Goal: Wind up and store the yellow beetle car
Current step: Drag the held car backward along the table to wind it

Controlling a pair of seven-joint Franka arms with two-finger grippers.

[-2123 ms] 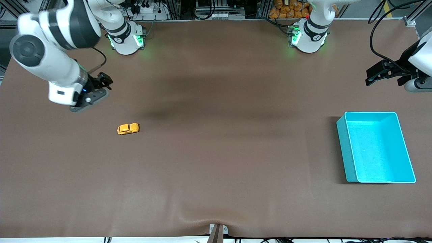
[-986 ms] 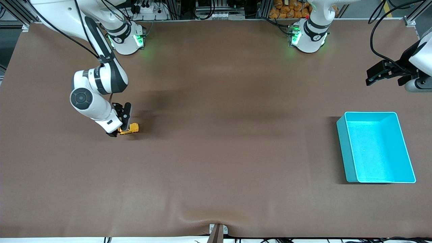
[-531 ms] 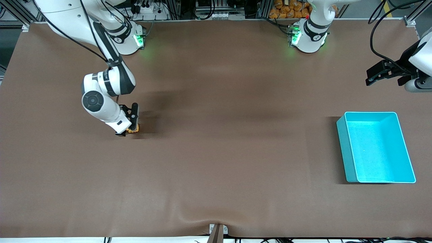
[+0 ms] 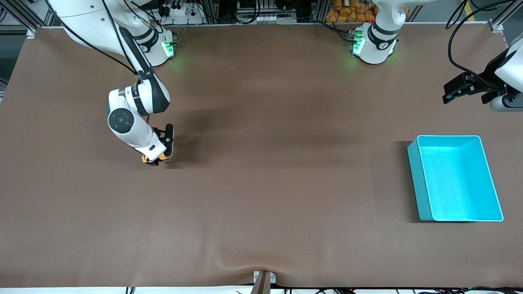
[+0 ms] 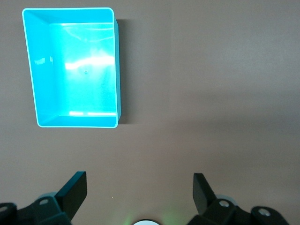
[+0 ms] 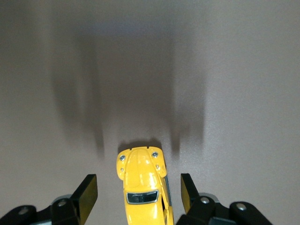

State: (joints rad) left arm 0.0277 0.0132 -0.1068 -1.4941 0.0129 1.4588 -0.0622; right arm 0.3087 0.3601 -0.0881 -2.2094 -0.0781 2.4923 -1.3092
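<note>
Fingers (image 6: 88,194) of the right gripper (image 6: 137,183) stand apart, one on each side of the yellow beetle car (image 6: 143,183), and in the right wrist view we see a strip of bare brown table (image 4: 265,183) between each finger and the car's flanks, so we note no clamp on it. The car sits on its wheels on the table surface, its rounded hood and dark windscreen showing between the two black fingers, and a soft shadow of the gripper falls on the cloth just off its nose. From the front view the right gripper (image 4: 159,153) is down at table level toward the right arm's end of the table, and only slivers of the car (image 4: 144,159) peek out orange from under the white wrist. The arm reaches down from its base in a bent elbow. The cyan bin (image 4: 412,171) stands toward the left arm's end of the table, well apart from the car, open side up, with nothing that we can make out inside. The left gripper (image 4: 451,92) waits in the air over the table's edge at the left arm's end. In the left wrist view its fingers (image 5: 75,190) are spread wide with nothing between them, the left gripper (image 5: 138,182) looking down on bare cloth with the bin (image 5: 117,70) in sight.
</note>
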